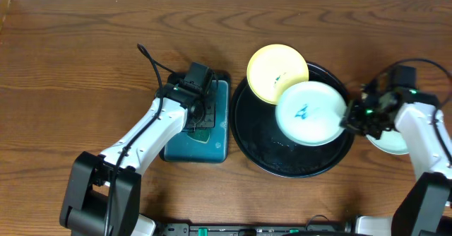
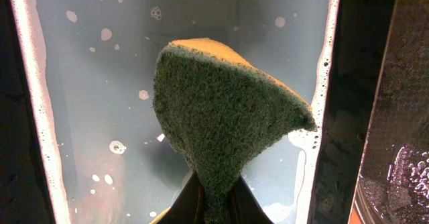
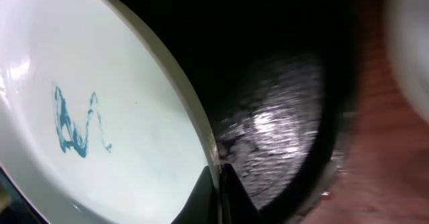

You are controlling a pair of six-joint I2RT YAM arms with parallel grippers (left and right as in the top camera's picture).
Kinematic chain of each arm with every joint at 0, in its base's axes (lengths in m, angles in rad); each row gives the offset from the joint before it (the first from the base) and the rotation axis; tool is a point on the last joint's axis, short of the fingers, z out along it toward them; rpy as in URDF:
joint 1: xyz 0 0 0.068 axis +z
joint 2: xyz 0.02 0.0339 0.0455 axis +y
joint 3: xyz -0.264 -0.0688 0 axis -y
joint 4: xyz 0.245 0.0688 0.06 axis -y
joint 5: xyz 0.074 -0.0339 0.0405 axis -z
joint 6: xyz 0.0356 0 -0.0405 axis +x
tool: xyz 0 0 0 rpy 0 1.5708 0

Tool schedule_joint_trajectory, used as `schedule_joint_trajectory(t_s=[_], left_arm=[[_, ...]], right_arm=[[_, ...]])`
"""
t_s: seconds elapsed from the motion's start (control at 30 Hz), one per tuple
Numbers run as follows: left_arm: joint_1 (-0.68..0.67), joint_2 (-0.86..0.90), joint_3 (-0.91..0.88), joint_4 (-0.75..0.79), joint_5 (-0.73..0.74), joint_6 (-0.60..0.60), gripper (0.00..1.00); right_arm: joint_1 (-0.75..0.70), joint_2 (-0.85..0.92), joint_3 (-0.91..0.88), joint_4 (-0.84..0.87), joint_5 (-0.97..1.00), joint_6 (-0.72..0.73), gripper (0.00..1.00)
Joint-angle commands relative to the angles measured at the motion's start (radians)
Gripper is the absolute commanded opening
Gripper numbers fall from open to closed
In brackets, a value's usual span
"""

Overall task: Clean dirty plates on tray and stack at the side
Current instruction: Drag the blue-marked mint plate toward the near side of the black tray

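The black round tray lies right of centre. A pale yellow plate with a faint smear rests on its upper-left rim. A mint-white plate with a blue-green smear sits over the tray, and my right gripper is shut on its right rim, one finger on each side. Another pale plate lies on the table right of the tray, partly under the right arm. My left gripper is shut on a green-and-yellow sponge above the water.
A rectangular teal tray holding soapy water stands just left of the black tray. The black tray's wet floor shows beneath the held plate. Bare wooden table stretches to the left and along the back.
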State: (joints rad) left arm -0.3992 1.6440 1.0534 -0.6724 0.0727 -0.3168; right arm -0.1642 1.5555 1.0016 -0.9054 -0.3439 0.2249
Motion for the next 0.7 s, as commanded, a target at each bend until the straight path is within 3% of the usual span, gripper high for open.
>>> schedule_joint_trajectory(t_s=[0.0,0.37,0.67], left_arm=[[0.004,0.002,-0.006,0.001,-0.001,0.001,0.08],[0.004,0.002,-0.006,0.001,-0.001,0.002,0.08],[0.004,0.002,-0.006,0.001,-0.001,0.002,0.08]], right_arm=[[0.07,-0.005,-0.034,0.009,-0.018,-0.017,0.01],[0.219,-0.005,-0.21,0.268,0.072,0.116,0.01],[0.283,-0.005,-0.263,0.299,0.085,0.167,0.01]])
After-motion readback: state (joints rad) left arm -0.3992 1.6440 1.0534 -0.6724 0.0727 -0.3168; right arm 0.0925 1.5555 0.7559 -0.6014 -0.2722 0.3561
